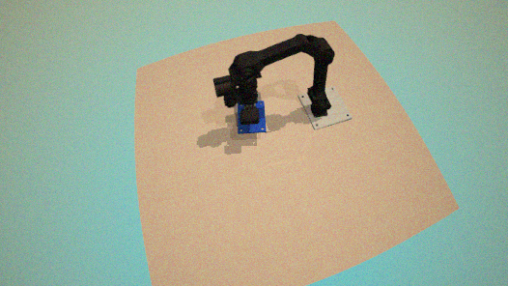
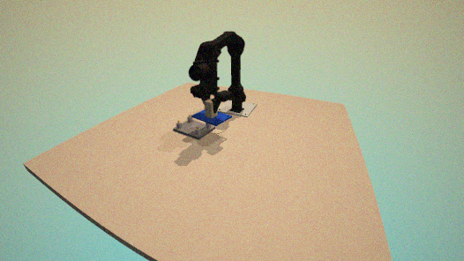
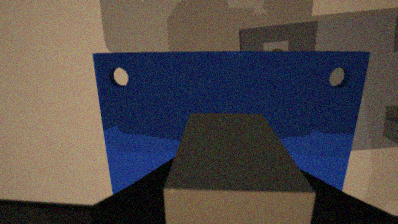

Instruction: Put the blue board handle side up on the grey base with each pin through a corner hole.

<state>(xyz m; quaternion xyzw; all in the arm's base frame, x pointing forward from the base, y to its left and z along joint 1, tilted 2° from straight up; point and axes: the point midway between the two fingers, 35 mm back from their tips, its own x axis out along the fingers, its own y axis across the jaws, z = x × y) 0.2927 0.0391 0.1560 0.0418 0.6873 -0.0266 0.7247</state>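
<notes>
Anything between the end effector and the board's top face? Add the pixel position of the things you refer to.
Yes, the square handle (image 2: 209,108) (image 3: 239,155): the end effector (image 2: 211,104) is shut on it above the blue board (image 1: 260,112) (image 2: 223,117) (image 3: 225,85), as the exterior view shows.

In the top view, most of the grey base is covered by the arm (image 1: 275,50) and the blue board (image 1: 261,110) (image 2: 221,117) (image 3: 225,90), and its posts cannot be made out. The middle of the board is hidden there by the gripper (image 1: 249,115). In the exterior view, part of the grey base (image 2: 192,128) is overlapped by the board, and its gold pins are too small to be told clearly. In the wrist view, the board's near part is blocked by the handle (image 3: 235,155) and black fingers.
</notes>
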